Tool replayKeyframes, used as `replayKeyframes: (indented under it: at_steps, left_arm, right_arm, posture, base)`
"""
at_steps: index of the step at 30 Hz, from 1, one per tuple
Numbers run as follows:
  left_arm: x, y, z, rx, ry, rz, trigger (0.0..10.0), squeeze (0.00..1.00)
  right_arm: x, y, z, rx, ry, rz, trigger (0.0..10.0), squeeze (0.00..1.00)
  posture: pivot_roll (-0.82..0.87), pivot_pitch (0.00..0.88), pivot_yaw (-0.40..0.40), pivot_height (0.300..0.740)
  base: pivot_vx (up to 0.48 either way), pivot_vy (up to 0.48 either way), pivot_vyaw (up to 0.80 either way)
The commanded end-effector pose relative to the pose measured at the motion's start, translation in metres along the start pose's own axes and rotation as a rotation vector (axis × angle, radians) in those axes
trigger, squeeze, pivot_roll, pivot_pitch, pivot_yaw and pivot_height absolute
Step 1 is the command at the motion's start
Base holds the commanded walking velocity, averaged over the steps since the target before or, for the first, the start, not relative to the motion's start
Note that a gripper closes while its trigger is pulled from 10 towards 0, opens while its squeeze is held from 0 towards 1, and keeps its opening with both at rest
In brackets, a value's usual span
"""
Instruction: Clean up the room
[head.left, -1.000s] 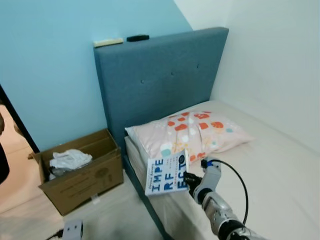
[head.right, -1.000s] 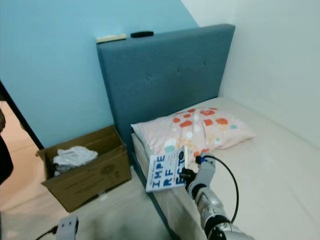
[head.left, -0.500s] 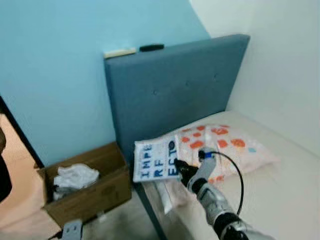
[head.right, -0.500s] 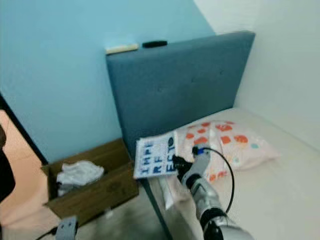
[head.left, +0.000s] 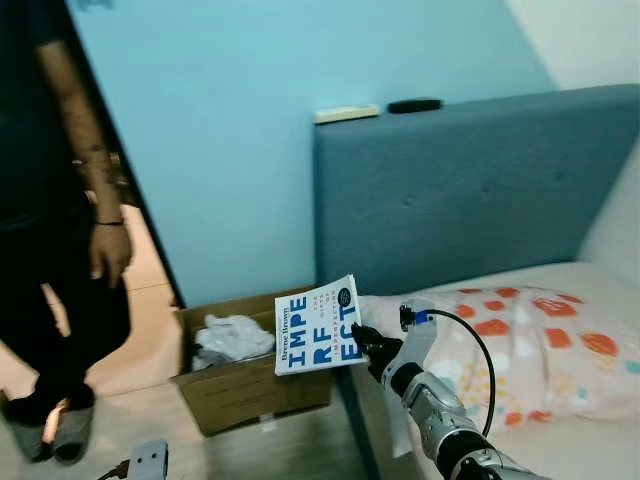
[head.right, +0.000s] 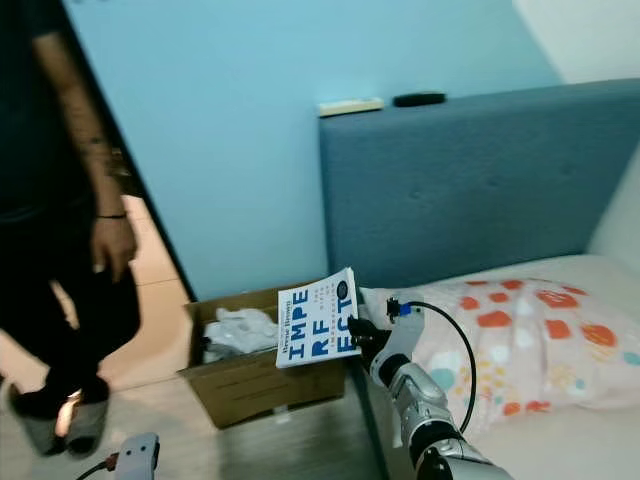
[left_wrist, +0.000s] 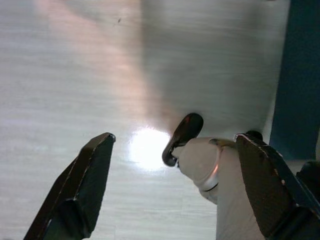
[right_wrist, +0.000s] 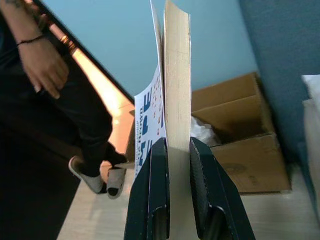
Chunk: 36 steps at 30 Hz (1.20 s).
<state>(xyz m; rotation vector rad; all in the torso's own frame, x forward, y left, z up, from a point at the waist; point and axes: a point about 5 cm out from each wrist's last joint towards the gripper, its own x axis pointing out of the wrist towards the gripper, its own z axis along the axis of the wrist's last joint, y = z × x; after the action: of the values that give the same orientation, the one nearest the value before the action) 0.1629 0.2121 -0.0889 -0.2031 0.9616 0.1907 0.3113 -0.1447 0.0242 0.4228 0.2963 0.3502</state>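
Observation:
My right gripper (head.left: 362, 342) is shut on the lower corner of a white book (head.left: 318, 325) with blue letters on its cover. I hold the book upright in the air, beside the bed's edge and just right of an open cardboard box (head.left: 250, 385). The wrist view looks along the book's page edge (right_wrist: 176, 75), pinched between the two fingers (right_wrist: 151, 200). Crumpled white cloth (head.left: 232, 335) lies in the box. My left gripper (left_wrist: 170, 150) hangs open above the pale wooden floor (left_wrist: 75, 75).
A person (head.left: 60, 230) in dark clothes stands at the left, near the box. The bed has a blue headboard (head.left: 470, 190) and a patterned pillow (head.left: 530, 350). Two small objects (head.left: 380, 108) rest on top of the headboard. The small white device (head.left: 148, 460) above the floor is part of my left arm.
The camera has turned left, bringing the person into view and shifting the bed rightward. The book stays in my right gripper and now hangs closer to the box.

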Motion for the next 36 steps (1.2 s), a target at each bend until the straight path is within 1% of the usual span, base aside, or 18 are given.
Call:
replayKeyframes:
  at_steps: [1, 5, 8, 10, 11, 14, 15, 17, 18, 19, 21, 22, 23, 24, 26, 30, 31, 36]
  left_arm:
    - [0.000, -0.001, -0.001, 0.011, 0.013, -0.001, 10.0, 0.00]
    - [0.000, 0.000, -0.002, 0.012, 0.016, 0.000, 10.0, 0.00]
    - [0.000, 0.001, -0.003, 0.013, 0.020, 0.002, 10.0, 0.00]
    - [-0.001, 0.005, -0.006, 0.014, 0.028, 0.007, 10.0, 0.00]
    - [-0.002, 0.006, -0.007, 0.014, 0.032, 0.010, 10.0, 0.00]
    - [-0.002, 0.006, -0.007, 0.014, 0.032, 0.010, 10.0, 0.00]
    - [-0.003, 0.009, -0.008, 0.014, 0.037, 0.014, 10.0, 0.00]
    - [-0.003, 0.009, -0.008, 0.014, 0.037, 0.014, 10.0, 0.00]
    - [-0.003, 0.011, -0.010, 0.016, 0.045, 0.018, 10.0, 0.00]
    - [-0.003, 0.011, -0.010, 0.016, 0.045, 0.018, 10.0, 0.00]
    - [-0.005, 0.015, -0.013, 0.019, 0.055, 0.023, 10.0, 0.00]
    - [-0.005, 0.015, -0.013, 0.019, 0.055, 0.023, 10.0, 0.00]
    - [-0.005, 0.017, -0.014, 0.020, 0.058, 0.026, 10.0, 0.00]
    - [-0.005, 0.017, -0.014, 0.020, 0.058, 0.026, 10.0, 0.00]
    - [-0.006, 0.021, -0.015, 0.022, 0.063, 0.030, 10.0, 0.00]
    - [-0.006, 0.022, -0.015, 0.022, 0.065, 0.031, 10.0, 0.00]
    - [-0.007, 0.024, -0.017, 0.028, 0.072, 0.033, 10.0, 0.00]
    - [-0.007, 0.024, -0.018, 0.030, 0.075, 0.033, 10.0, 0.00]
  right_arm:
    - [-0.002, -0.006, 0.003, -0.014, -0.010, -0.044, 10.0, 0.00]
    - [-0.006, -0.016, 0.002, -0.029, 0.015, -0.132, 10.0, 0.00]
    - [-0.013, -0.028, 0.000, -0.044, 0.037, -0.223, 10.0, 0.00]
    - [-0.020, -0.040, 0.002, -0.043, 0.035, -0.325, 10.0, 0.00]
    - [-0.024, -0.047, 0.003, -0.040, 0.031, -0.385, 10.0, 0.00]
    - [-0.024, -0.047, 0.003, -0.040, 0.031, -0.385, 10.0, 0.00]
    - [-0.032, -0.058, 0.003, 0.001, 0.034, -0.489, 10.0, 0.00]
    - [-0.032, -0.058, 0.003, 0.001, 0.034, -0.489, 10.0, 0.00]
    - [-0.043, -0.072, 0.000, 0.028, 0.062, -0.610, 10.0, 0.00]
    - [-0.043, -0.072, 0.000, 0.028, 0.062, -0.610, 10.0, 0.00]
    - [-0.064, -0.091, -0.009, 0.029, 0.137, -0.802, 10.0, 0.00]
    - [-0.064, -0.091, -0.009, 0.029, 0.137, -0.802, 10.0, 0.00]
    - [-0.072, -0.097, -0.010, 0.029, 0.146, -0.866, 10.0, 0.00]
    - [-0.072, -0.097, -0.010, 0.029, 0.146, -0.866, 10.0, 0.00]
    - [-0.082, -0.106, -0.007, 0.051, 0.108, -0.957, 10.0, 0.00]
    - [-0.084, -0.108, -0.005, 0.059, 0.090, -0.983, 10.0, 0.00]
    - [-0.090, -0.112, -0.002, 0.079, 0.036, -1.043, 10.0, 0.00]
    - [-0.092, -0.114, -0.001, 0.086, 0.021, -1.065, 10.0, 0.00]
  posture:
    - [-0.02, 0.000, -0.014, 0.726]
    - [-0.02, 0.000, -0.014, 0.726]
    - [-0.02, 0.000, -0.013, 0.726]
    - [-0.02, 0.000, -0.012, 0.726]
    - [-0.02, 0.000, -0.012, 0.726]
    - [-0.02, 0.000, -0.012, 0.726]
    - [-0.03, 0.000, -0.009, 0.726]
    - [-0.03, 0.000, -0.009, 0.726]
    - [-0.03, 0.002, -0.009, 0.726]
    - [-0.03, 0.002, -0.009, 0.726]
    - [-0.03, 0.005, -0.013, 0.726]
    - [-0.03, 0.005, -0.013, 0.726]
    - [-0.03, 0.007, -0.014, 0.726]
    - [-0.03, 0.007, -0.014, 0.726]
    - [-0.04, 0.011, -0.016, 0.726]
    - [-0.04, 0.012, -0.015, 0.726]
    - [-0.05, 0.017, -0.015, 0.726]
    - [-0.05, 0.017, -0.015, 0.726]
  base:
    - [0.000, 0.000, 0.76]
    - [0.000, 0.000, 0.76]
    - [0.000, 0.000, 0.76]
    - [0.000, 0.000, 0.78]
    - [0.000, 0.000, 0.00]
    - [0.000, 0.000, 0.00]
    - [0.000, 0.000, 0.00]
    - [0.000, 0.000, 0.00]
    - [0.000, 0.000, -0.71]
    - [0.000, 0.000, -0.71]
    - [0.000, 0.000, -0.71]
    - [0.000, 0.000, -0.71]
    - [0.000, 0.000, -0.71]
    - [0.000, 0.000, -0.71]
    - [0.000, 0.000, -0.71]
    - [0.000, 0.000, -0.71]
    - [0.000, 0.000, -0.73]
    - [0.000, 0.000, -0.73]
